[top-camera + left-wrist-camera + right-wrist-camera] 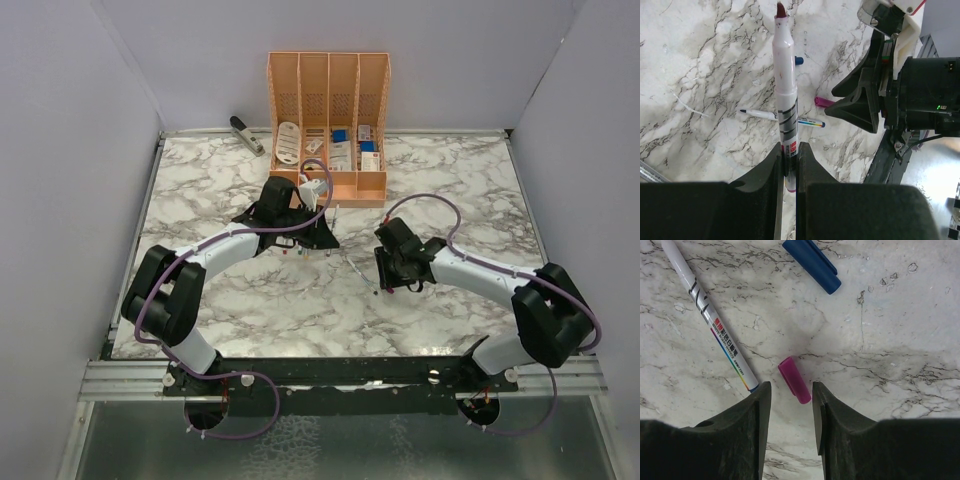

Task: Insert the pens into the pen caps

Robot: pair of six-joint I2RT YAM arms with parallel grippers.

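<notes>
Left end effector [788,156]: pressed together on the red-tipped pen [785,85], pinching its lower barrel by the printed label. The pen sticks straight out past the fingers with its dark-red tip bare at the far end. It's held clear of the desk [700,60].

Right end effector [790,386]: fingers spread and low over the marble, straddling the magenta cap [795,380]. The cap lies flat on the desk at a slant. Its near end is just beside my right finger, and there's a visible gap to the left finger. Not gripped.

Second pen [710,315] lies flat on the desk, left of the magenta cap, with its rainbow-banded end just beside my left fingertip. In the left wrist view it runs crosswise behind the held pen, and the thin dark tip at its other end is uncapped.

Blue cap [812,265] is on the desk ahead of the right end effector, well apart from the magenta cap, lying on its side.

Top view: both arms are folded in toward mid-desk, end effectors near each other. The peach organizer [328,100] stands just behind them at the back edge, with small items in its slots that I can't identify. The stapler [246,134] sits at back left near the wall, well apart from the pens and caps.
</notes>
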